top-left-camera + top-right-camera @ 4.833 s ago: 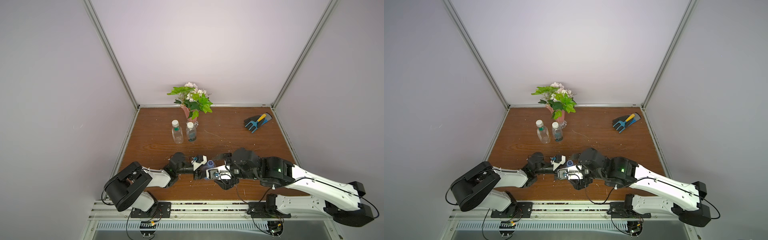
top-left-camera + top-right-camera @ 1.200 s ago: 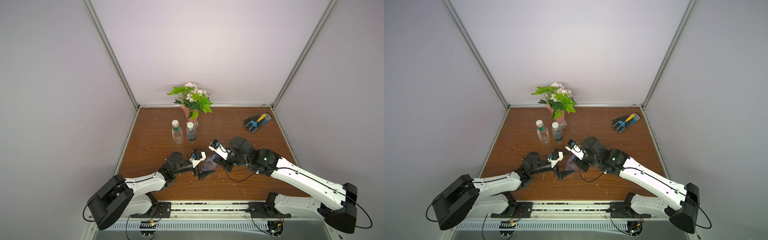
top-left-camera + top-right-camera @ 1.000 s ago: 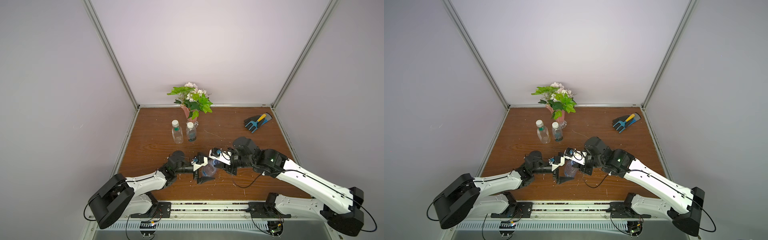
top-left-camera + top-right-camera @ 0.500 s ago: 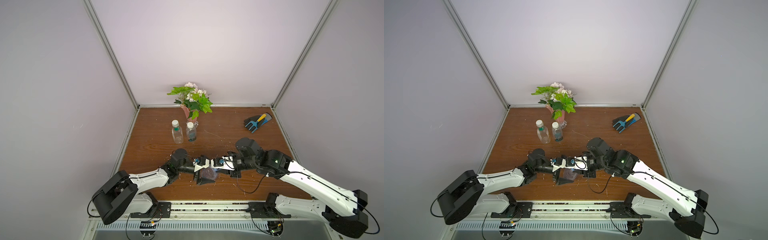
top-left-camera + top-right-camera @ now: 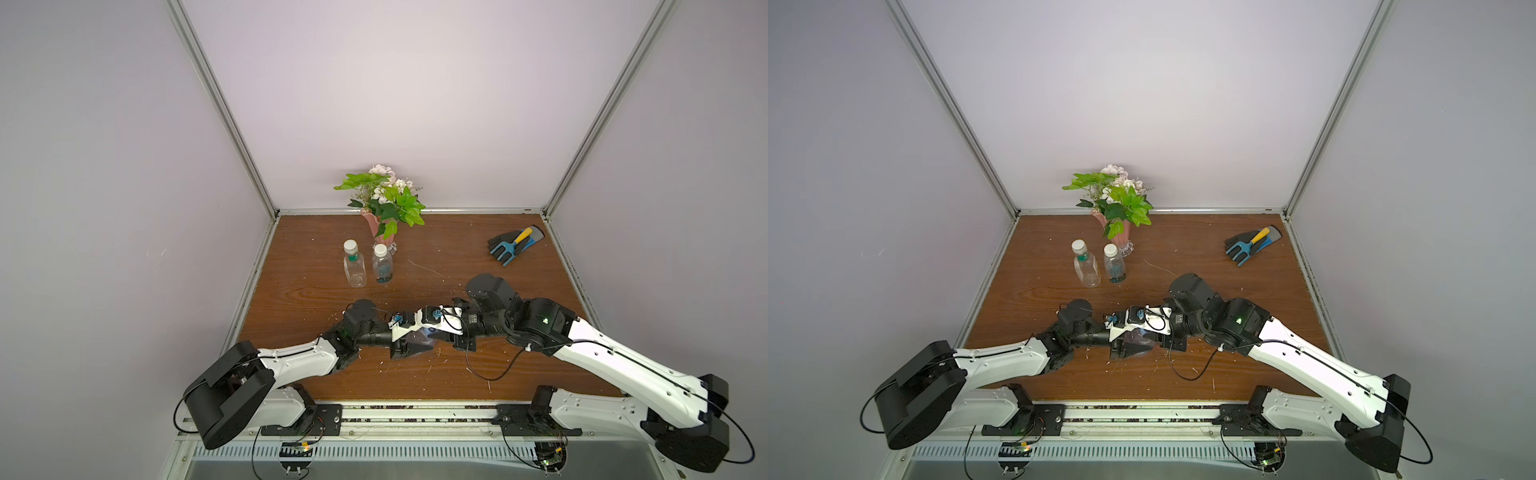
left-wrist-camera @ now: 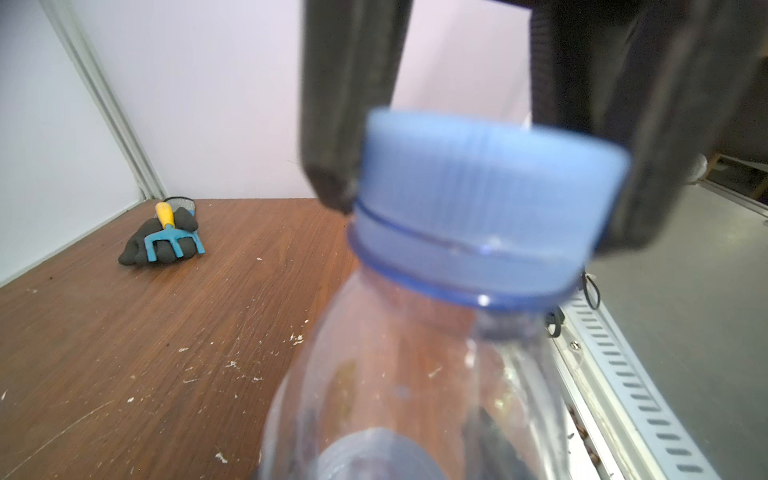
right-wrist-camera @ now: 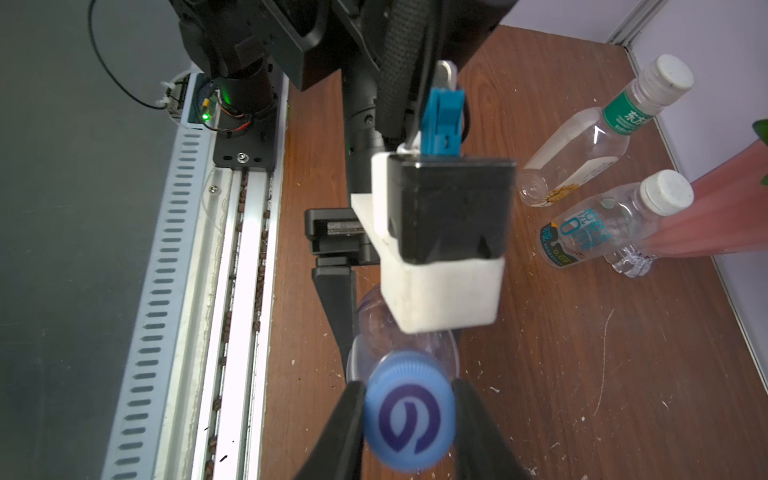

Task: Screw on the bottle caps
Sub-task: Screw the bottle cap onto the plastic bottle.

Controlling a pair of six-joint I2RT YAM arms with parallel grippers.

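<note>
A clear bottle [image 6: 415,374] stands upright near the table's front, seen in a top view as the bottle [image 5: 419,337] between the two wrists. My left gripper [image 5: 409,345] is shut on its body; one of its dark fingers [image 7: 332,299] presses against the bottle's side. A blue cap [image 7: 409,411] with a swirl mark sits on the neck, slightly tilted. My right gripper [image 7: 407,388] is shut on that cap from above. Further back stand a squarish bottle [image 5: 354,270] and a round bottle [image 5: 382,268], each with a white cap on.
A pink vase of flowers [image 5: 382,228] stands right behind the two capped bottles. A dark glove with a small blue rake [image 5: 515,245] lies at the back right. The metal rail [image 5: 415,409] runs along the front edge. Walls close in the other sides.
The left jaws have closed from wide open onto the bottle's body. The right gripper, still holding the blue cap, has come forward and left to sit over the bottle's neck.
</note>
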